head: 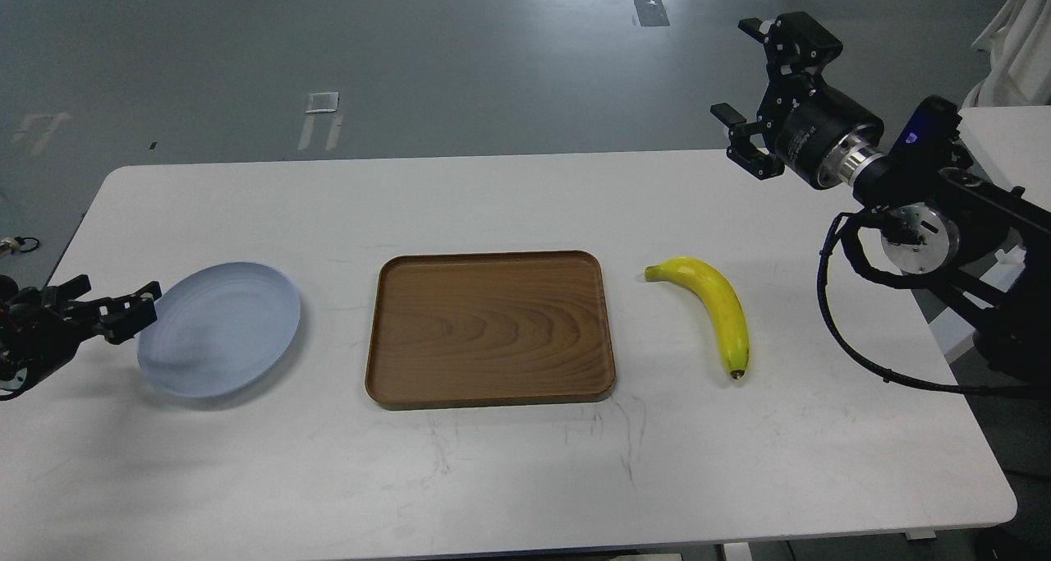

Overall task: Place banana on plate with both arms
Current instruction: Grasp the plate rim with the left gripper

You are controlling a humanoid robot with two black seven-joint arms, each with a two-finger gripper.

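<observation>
From the head view, a white surface (246,479) holds three things in a row. The left pincer (115,302) comes in low from the left side. Its two fingers are spread apart, and the edge of the plate (220,329) sits right at the tip of one finger. I cannot tell if the finger pinches the edge or only touches it. The plate is round and pale blue, and it lies flat on the surface. Past the plate, farther from the left pincer, lies a brown wooden tray (491,328) with nothing in it. The right pincer (743,72) hangs high in the air over the far right edge of the surface. Its fingers are wide apart and hold nothing. The banana (716,308) lies flat on the surface, well below the right pincer and closer to the robot. It is just beside the tray, with its dark tip pointing toward the robot.
</observation>
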